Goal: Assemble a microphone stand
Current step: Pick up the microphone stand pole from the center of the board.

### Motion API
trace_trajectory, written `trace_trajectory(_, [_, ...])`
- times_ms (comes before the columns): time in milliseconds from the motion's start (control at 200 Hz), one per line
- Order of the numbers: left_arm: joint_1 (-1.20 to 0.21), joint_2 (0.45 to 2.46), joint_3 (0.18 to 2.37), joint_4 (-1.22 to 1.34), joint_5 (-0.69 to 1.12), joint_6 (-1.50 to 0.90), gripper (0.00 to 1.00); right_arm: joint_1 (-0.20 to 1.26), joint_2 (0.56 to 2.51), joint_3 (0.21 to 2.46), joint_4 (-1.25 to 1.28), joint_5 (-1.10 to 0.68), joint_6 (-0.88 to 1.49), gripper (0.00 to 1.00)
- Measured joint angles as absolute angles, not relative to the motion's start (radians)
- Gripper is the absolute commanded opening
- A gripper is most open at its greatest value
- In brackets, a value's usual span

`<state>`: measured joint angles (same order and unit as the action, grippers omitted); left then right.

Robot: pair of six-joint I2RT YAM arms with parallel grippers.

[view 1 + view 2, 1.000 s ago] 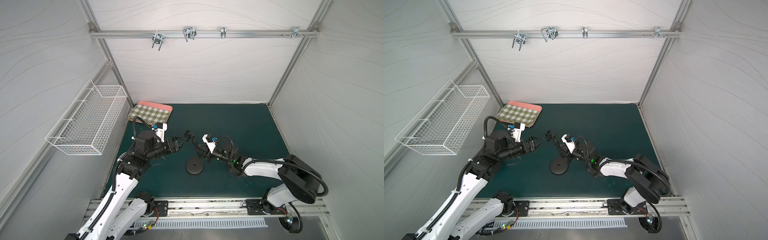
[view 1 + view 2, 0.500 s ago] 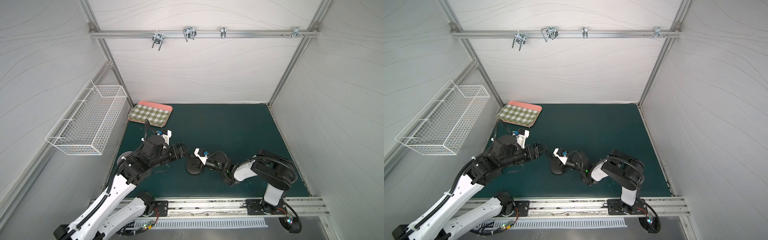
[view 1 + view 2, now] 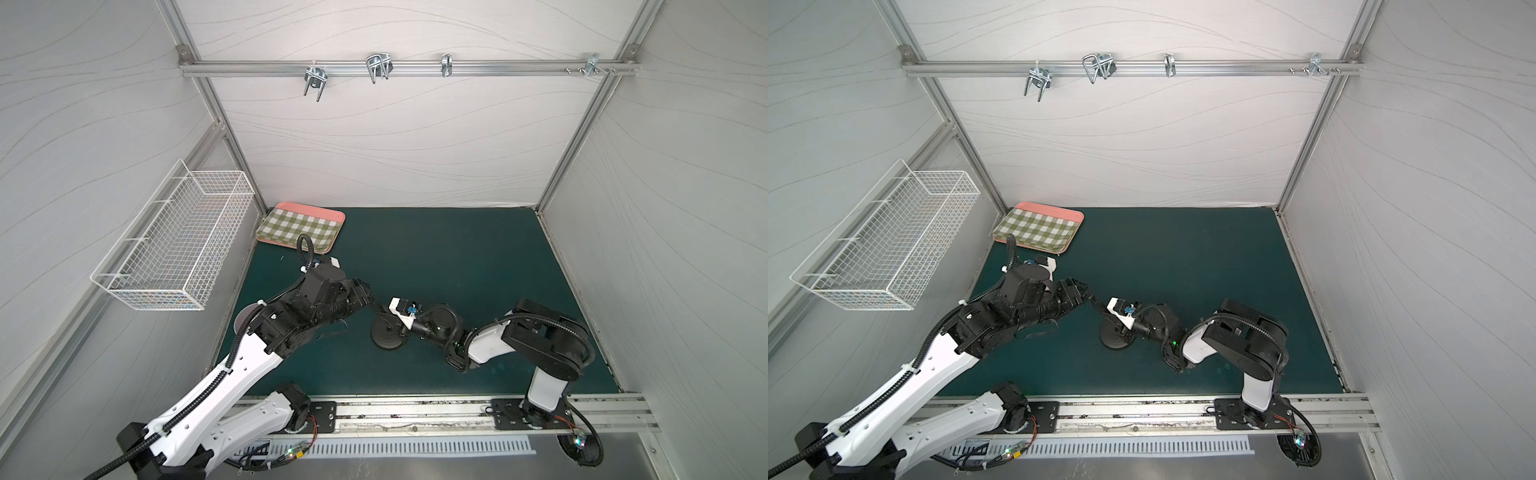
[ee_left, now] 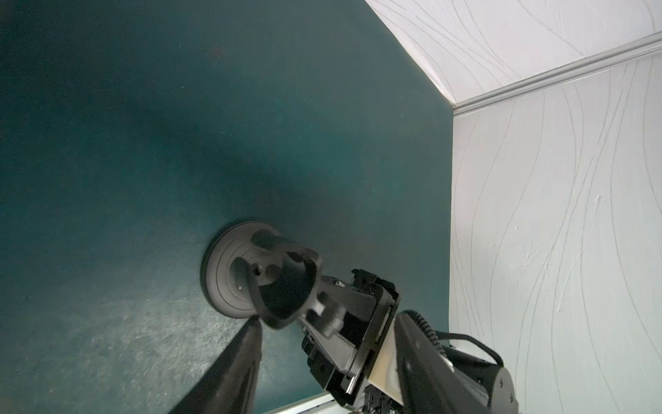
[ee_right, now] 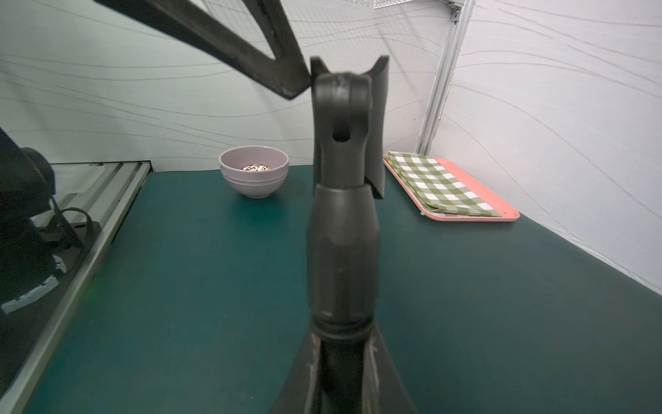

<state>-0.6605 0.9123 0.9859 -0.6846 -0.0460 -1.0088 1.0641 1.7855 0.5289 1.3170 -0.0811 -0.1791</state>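
Note:
The round black base (image 3: 384,338) (image 3: 1113,338) (image 4: 222,279) of the microphone stand lies flat on the green mat. My right gripper (image 3: 401,328) (image 3: 1122,328) (image 5: 344,344) is shut on the lower end of the rod (image 5: 342,251). It holds the rod upright over the middle of the base, with the U-shaped clip (image 4: 286,286) (image 5: 376,125) on top. Whether the rod sits in the base's hole is hidden. My left gripper (image 3: 380,309) (image 3: 1098,305) reaches in from the left, open, and one finger (image 4: 236,358) touches the clip's edge.
A grey bowl (image 5: 253,170) stands at the mat's left edge, mostly under my left arm in both top views. A pink tray with a green checked cloth (image 3: 301,226) (image 3: 1038,226) (image 5: 447,186) lies at the back left. A white wire basket (image 3: 174,245) hangs on the left wall.
My right gripper has brought the rod down from above the mat onto the base. My left gripper followed it down and towards the front, and its jaws have narrowed.

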Motion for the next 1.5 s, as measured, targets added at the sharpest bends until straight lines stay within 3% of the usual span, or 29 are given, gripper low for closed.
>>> trace_trajectory(255, [-0.711,0.995,1.035,-0.699,-0.078,-1.036,0.53,1.071,1.785,0.529,1.317,-0.036,-0.222,0.10])
trace_trajectory(445, [-0.734,1.019,1.046,-0.711,-0.109,-1.048,0.41,1.073,1.785,0.528,1.317,-0.025,-0.237,0.10])
trace_trajectory(1015, [-0.734,1.042,1.047,-0.736,-0.128,-1.047,0.39,1.079,1.785,0.517,1.320,-0.024,-0.255,0.10])
trace_trajectory(1256, [-0.734,1.055,1.047,-0.736,-0.128,-1.044,0.29,1.088,1.782,0.517,1.322,-0.019,-0.262,0.10])
trace_trajectory(1501, [-0.734,1.056,1.041,-0.749,-0.138,-1.024,0.10,1.088,1.781,0.517,1.322,-0.003,-0.263,0.10])
